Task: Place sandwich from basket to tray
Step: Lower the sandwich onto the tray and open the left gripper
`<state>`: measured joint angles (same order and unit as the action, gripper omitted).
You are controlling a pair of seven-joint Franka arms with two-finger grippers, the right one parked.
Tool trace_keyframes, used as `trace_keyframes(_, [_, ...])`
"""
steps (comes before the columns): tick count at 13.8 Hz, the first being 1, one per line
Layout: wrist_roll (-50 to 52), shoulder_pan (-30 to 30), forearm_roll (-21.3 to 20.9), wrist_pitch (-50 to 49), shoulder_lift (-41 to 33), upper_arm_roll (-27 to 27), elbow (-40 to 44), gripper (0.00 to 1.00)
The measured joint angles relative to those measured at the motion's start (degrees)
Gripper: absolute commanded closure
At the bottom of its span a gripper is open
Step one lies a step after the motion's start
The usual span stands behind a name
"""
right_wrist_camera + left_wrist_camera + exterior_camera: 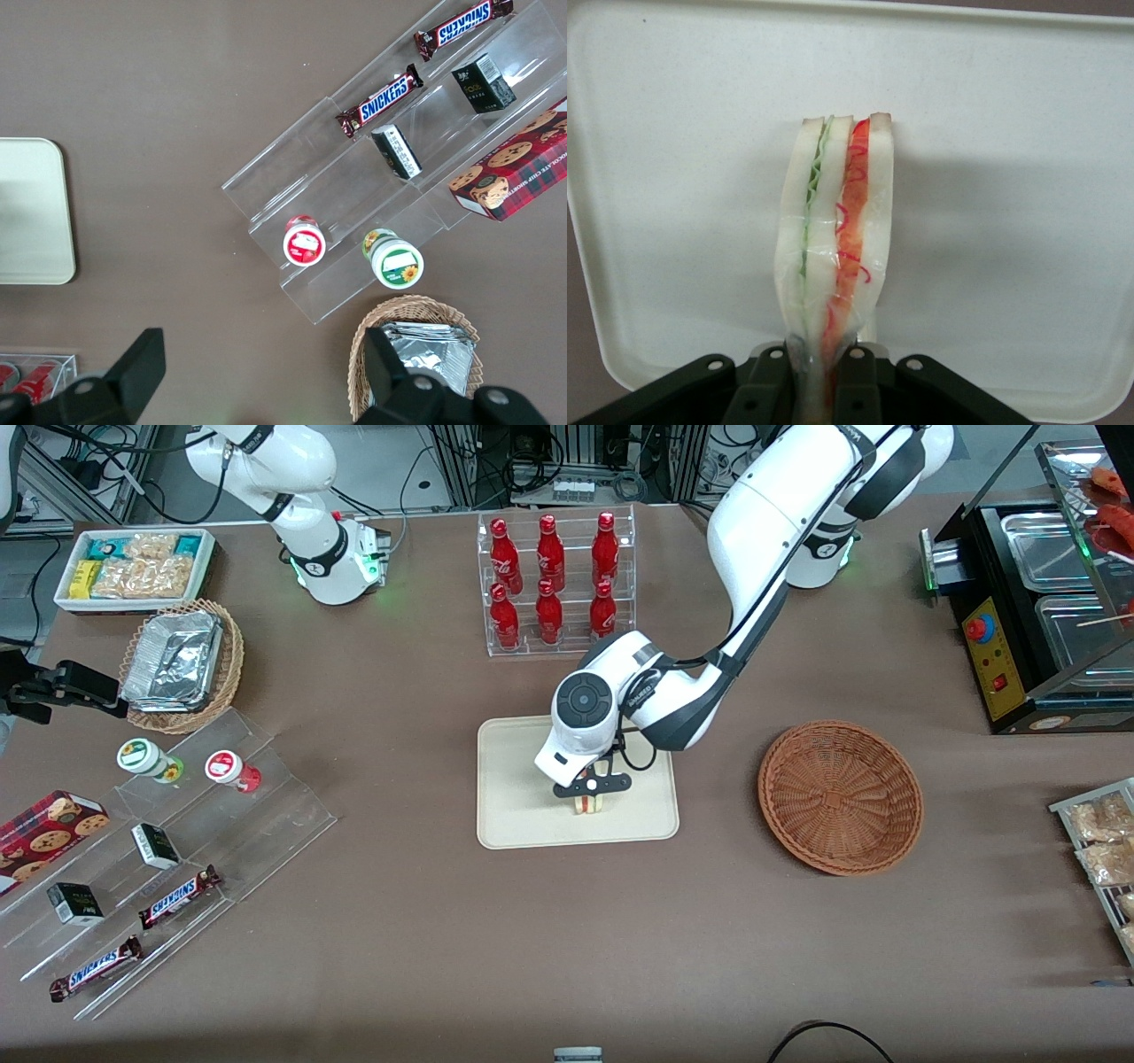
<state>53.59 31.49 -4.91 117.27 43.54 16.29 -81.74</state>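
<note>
My gripper [591, 790] hangs over the cream tray [509, 815], shut on the sandwich [588, 804]. In the left wrist view the sandwich [833, 239] is a pale wedge with green and red filling lines, pinched between the black fingers [769, 385] and pointing down at the tray [1010, 177]. Whether its tip touches the tray surface I cannot tell. The reddish-brown wicker basket [840, 795] sits on the table beside the tray, toward the working arm's end, with nothing in it.
A clear rack of red bottles [554, 580] stands farther from the front camera than the tray. Toward the parked arm's end are a foil-filled wicker basket [182, 664], a clear stepped display with snack bars [177, 896], and a white snack tray [135, 567]. A black warmer [1036, 602] stands at the working arm's end.
</note>
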Motion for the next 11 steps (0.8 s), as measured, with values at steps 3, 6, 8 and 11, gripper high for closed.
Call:
trace_keyframes(3, [2.1, 0.3, -1.1, 1.0, 0.4, 0.0, 0.0, 0.83])
trace_keyframes(6, [4.1, 0.6, -2.3, 1.2, 1.2, 0.0, 0.1, 0.00])
trace_keyframes(8, [4.5, 0.6, -2.3, 1.4, 1.5, 0.0, 0.1, 0.00])
trace_keyframes(11, [4.7, 0.6, -2.3, 1.5, 1.5, 0.0, 0.7, 0.00])
